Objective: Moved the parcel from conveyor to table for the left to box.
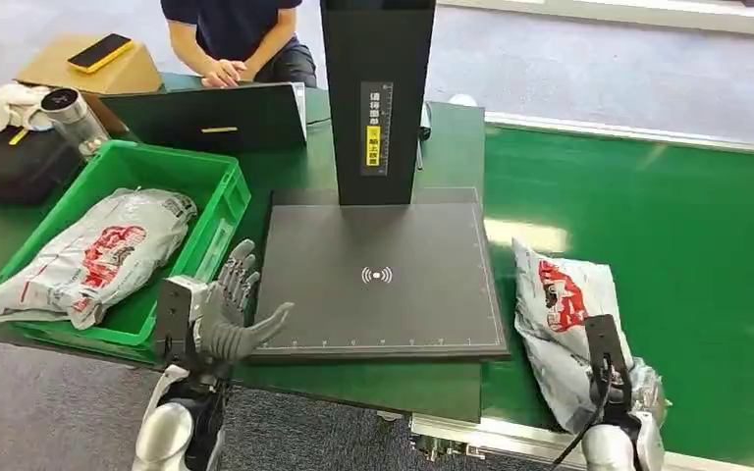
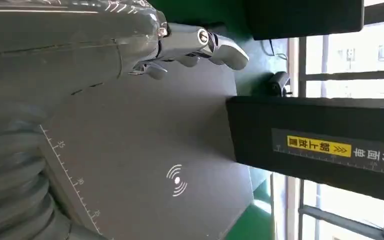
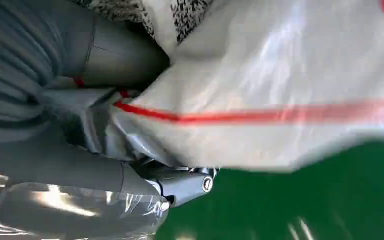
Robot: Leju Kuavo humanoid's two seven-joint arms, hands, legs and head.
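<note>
You are looking at the green conveyor (image 1: 648,196) running across the right of the frame, with the dark table (image 1: 378,270) lying at centre. A green box (image 1: 218,186) is sitting at left, holding another bag (image 1: 93,253). The white parcel (image 1: 560,304) (red print on it) is lying at lower right on the conveyor, and your right hand (image 3: 105,150) is gripping it. Your left hand (image 1: 231,314) is hovering with fingers spread, holding nothing, at the table's lower left corner.

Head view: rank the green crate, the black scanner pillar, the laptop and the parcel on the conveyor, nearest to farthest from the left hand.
From the left hand:
1. Green crate, right beside it on its outer side.
2. Black scanner pillar, ahead, at the pad's back.
3. Laptop and parcel on the conveyor, far right: too close to call.
</note>
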